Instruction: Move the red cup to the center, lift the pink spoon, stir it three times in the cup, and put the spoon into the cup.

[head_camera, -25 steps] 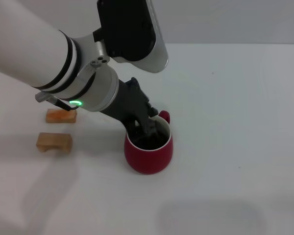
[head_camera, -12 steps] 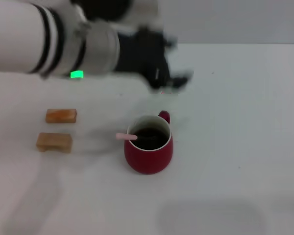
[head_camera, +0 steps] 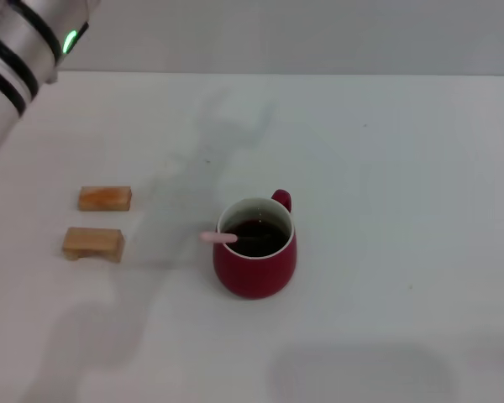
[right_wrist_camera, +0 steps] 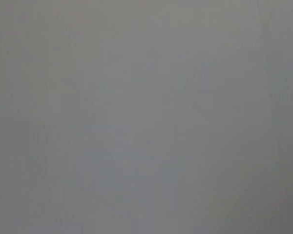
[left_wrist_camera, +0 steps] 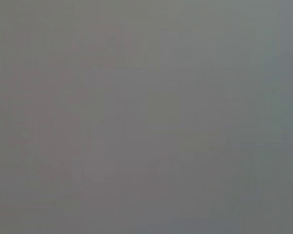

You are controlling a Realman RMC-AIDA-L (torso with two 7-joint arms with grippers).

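The red cup (head_camera: 255, 260) stands near the middle of the white table in the head view, its handle toward the back right and dark liquid inside. The pink spoon (head_camera: 219, 238) rests in the cup, its pale pink handle sticking out over the left rim. Only a part of my left arm (head_camera: 21, 46) shows at the top left corner; its gripper is out of view. My right arm and gripper are out of view. Both wrist views show only plain grey.
Two small tan wooden blocks lie left of the cup, one (head_camera: 105, 198) behind the other (head_camera: 93, 243). The white table (head_camera: 403, 210) extends to the right and front.
My left gripper let go of the spoon in the cup, rose up and back to the left, and left the view. The spoon stays in the cup.
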